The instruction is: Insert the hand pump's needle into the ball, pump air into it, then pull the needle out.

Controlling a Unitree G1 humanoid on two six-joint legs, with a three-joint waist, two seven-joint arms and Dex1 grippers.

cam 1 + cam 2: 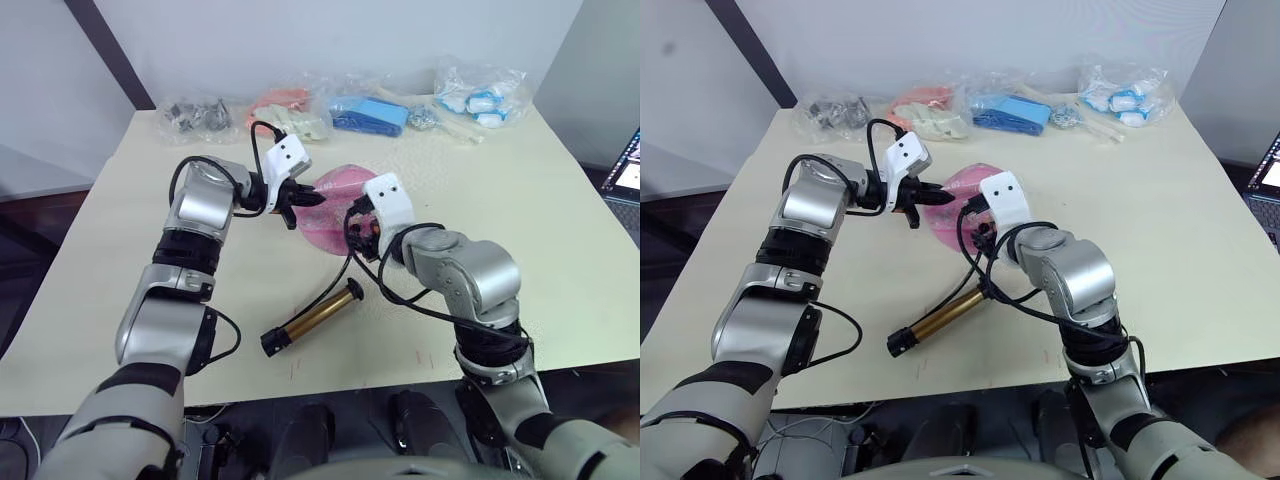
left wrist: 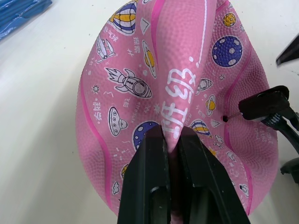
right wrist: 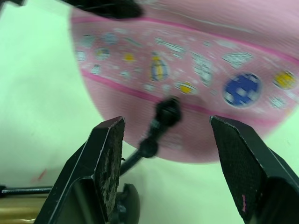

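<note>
Ball (image 2: pixel 154 93) fold is pinched by left gripper (image 2: pixel 172 140); right gripper (image 3: pixel 166 140) is spread, needle (image 3: pixel 166 114) between its fingers, unheld; needle could slip out.

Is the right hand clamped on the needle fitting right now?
No: in the right wrist view the right hand stands open, its two fingers spread apart on either side of the needle fitting against the ball.

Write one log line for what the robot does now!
left pincer: pinching fold of ball | right pincer: open by needle fitting | hand pump: lying on table
</note>
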